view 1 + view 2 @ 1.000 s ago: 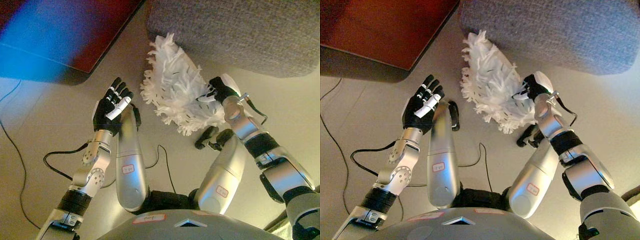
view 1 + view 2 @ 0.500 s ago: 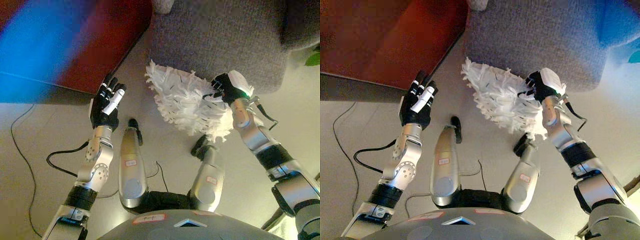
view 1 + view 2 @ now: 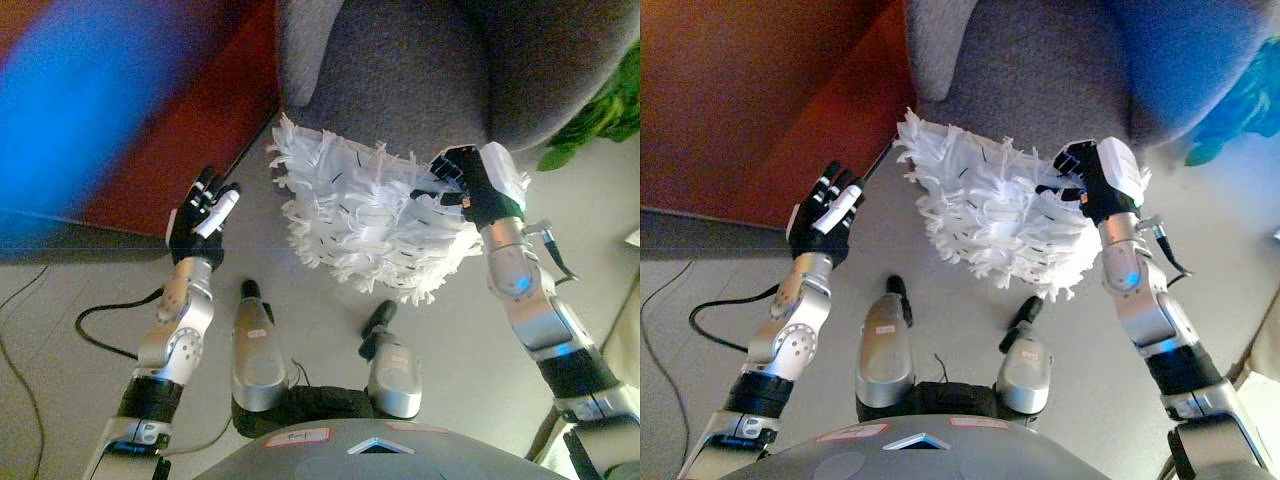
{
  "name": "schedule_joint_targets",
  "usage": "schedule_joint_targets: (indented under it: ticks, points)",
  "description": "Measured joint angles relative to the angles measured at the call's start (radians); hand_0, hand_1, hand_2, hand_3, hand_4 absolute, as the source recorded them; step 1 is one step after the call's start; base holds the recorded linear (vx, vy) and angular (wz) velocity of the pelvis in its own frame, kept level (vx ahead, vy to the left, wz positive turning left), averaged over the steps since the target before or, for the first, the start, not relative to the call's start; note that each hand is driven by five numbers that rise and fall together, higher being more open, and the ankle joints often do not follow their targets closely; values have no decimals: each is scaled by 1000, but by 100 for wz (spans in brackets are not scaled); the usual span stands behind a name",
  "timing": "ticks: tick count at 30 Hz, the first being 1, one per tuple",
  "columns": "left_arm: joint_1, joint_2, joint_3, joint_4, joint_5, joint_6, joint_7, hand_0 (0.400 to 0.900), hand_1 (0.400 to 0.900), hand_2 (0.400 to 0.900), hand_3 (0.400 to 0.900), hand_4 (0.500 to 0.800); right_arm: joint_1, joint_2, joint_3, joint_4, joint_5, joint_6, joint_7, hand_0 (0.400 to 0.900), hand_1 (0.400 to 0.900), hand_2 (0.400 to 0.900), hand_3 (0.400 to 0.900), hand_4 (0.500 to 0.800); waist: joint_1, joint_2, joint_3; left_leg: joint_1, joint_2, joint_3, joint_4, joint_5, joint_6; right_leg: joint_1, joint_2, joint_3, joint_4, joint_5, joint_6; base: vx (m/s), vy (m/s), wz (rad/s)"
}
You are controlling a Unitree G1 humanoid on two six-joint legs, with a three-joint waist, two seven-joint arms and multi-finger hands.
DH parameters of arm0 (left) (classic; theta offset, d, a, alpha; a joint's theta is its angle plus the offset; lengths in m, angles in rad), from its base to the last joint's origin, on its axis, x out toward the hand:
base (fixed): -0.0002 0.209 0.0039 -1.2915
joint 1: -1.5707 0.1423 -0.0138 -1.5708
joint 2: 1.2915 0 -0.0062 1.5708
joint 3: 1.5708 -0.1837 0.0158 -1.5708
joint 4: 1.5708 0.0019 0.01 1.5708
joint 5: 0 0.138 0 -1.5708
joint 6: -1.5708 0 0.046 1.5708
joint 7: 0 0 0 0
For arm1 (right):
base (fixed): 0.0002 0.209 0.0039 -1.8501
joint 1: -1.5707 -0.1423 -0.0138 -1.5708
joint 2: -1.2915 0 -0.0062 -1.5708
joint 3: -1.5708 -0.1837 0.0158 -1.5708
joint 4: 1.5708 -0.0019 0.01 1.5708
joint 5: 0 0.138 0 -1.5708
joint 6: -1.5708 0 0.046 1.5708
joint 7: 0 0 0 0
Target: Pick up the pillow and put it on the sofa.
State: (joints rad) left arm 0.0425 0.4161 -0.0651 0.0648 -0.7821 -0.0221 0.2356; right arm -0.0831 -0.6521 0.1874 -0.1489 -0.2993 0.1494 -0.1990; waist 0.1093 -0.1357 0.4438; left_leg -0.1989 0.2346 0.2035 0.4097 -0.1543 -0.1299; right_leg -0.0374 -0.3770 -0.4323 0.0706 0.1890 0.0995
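At the far left stands a dark red wooden cabinet (image 3: 760, 110), its lower edge meeting the pale beige floor (image 3: 940, 300). The robot's left hand (image 3: 199, 222) is raised in front of the cabinet's base, fingers straight and relaxed, grasping nothing and well apart from the pillow. To its right, the white shaggy fringed pillow (image 3: 365, 220) is held clear of the floor, in front of the lower front edge of the grey woven fabric sofa (image 3: 420, 70). The pillow's upper edge overlaps the sofa's front in both views; whether the two touch cannot be told. The right hand (image 3: 468, 185) grips the pillow's right upper corner, its dark fingers curled into the fringe. At the far right edge, beside the sofa, green plant leaves (image 3: 600, 115) show.
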Motion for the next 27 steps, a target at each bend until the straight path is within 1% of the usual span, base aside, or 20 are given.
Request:
schedule_joint_targets:
  ticks: [1,2,3,4,5,7,10,13,15,16,18,21,22,24,25,26,27]
  points:
    - [18,0,15,0,0,4,-4,900,900,900,900,800,23,0,-24,-25,-6,-10,-6,400,400,400,400,500,0,-12,-20,18,-2,12,-16,4,0,0,0,1,-7,13,-8,51,35,-7]
    - [32,0,21,0,0,5,-4,900,900,900,900,800,39,0,-45,-41,-10,-25,-10,400,400,400,400,500,-3,-19,-42,33,-3,23,-33,6,-1,1,1,1,-16,29,-7,63,50,-3]
    - [46,0,25,0,0,10,-6,900,900,900,900,800,50,0,-64,-55,-11,-36,-12,400,400,400,400,500,-3,-19,-65,44,-7,23,-49,7,-1,4,2,1,-22,39,-17,61,48,0]
    - [59,0,28,1,0,19,-7,900,900,900,900,800,58,0,-80,-62,-14,-51,-14,400,400,400,400,500,-16,-20,-97,52,-12,24,-65,10,1,8,1,0,-28,47,-27,87,55,2]
    - [70,0,33,1,0,25,-11,900,900,900,900,800,58,-1,-87,-70,-17,-56,-14,400,400,400,400,500,-26,-19,-118,69,-18,24,-86,17,2,18,-1,1,-31,58,-26,95,38,3]
    - [90,0,33,1,0,25,-22,900,900,900,900,800,81,-2,-116,-81,-16,-87,-14,400,400,400,400,500,-22,-19,-162,110,-24,39,-136,29,-1,26,-2,7,-32,69,-20,111,17,7]
    - [126,0,45,1,-1,25,-28,900,900,900,900,800,99,-28,-124,-91,-8,-114,-7,400,400,400,400,500,-25,-17,-217,152,-28,47,-193,48,-6,41,0,8,-32,69,-20,149,-20,16]
    - [132,-1,47,1,-1,32,-39,900,900,900,900,800,99,-94,-125,-86,37,-114,27,400,400,400,400,500,-24,-14,-239,176,-32,39,-237,71,-10,64,5,-2,-47,69,-20,171,-63,27]
    - [135,-1,48,1,-1,33,-53,900,900,900,900,800,98,-121,-124,-79,61,-110,54,400,400,400,400,500,-22,-15,-246,184,-31,30,-257,82,-15,84,15,-17,-72,69,-20,199,-106,30]
    - [135,-1,48,1,-1,42,-59,900,900,900,900,800,93,-130,-124,-66,75,-107,66,400,400,400,400,500,-20,-16,-250,184,-30,23,-265,89,-18,94,20,-23,-88,69,-20,177,-112,26]
    - [140,-2,48,0,-1,62,-71,900,900,900,900,800,84,-134,-124,-28,107,-88,80,400,400,400,400,500,-19,-17,-254,185,-29,8,-281,102,-23,113,31,-46,-109,69,-20,160,-121,25]
    - [162,0,50,-3,-1,92,-93,900,900,900,900,800,67,-157,-124,62,155,-45,96,400,400,400,400,500,6,-17,-256,184,-27,-10,-298,117,-27,129,40,-62,-129,69,-20,150,-126,22]
    - [172,0,54,-3,-1,100,-99,900,900,900,900,800,55,-161,-121,105,162,-40,96,400,400,400,400,500,15,-18,-257,183,-27,-13,-304,123,-27,131,42,-66,-134,69,-19,123,-124,22]
    - [189,23,56,-5,-1,121,-112,900,900,900,900,800,-4,-161,-91,249,188,-29,96,400,400,400,400,500,40,-20,-258,181,-26,-24,-313,132,-30,139,47,-76,-143,68,-19,75,-132,22]
    - [197,37,58,-9,-1,128,-120,900,900,900,900,800,-38,-161,-73,321,198,-20,95,400,400,400,400,500,42,-20,-258,179,-26,-33,-318,139,-30,144,50,-83,-147,68,-19,34,-152,22]
    - [208,57,60,-33,-1,145,-122,900,900,900,900,800,-74,-163,-56,407,215,-19,89,400,400,400,400,500,60,-23,-257,177,-26,-40,-327,149,-32,147,54,-97,-155,67,-17,6,-164,24]
    - [215,74,63,-54,-1,153,-128,900,900,900,900,800,-110,-164,-46,486,226,-17,78,400,400,400,400,500,77,-27,-254,172,-26,-43,-332,156,-34,147,55,-107,-156,60,-9,-2,-179,28]
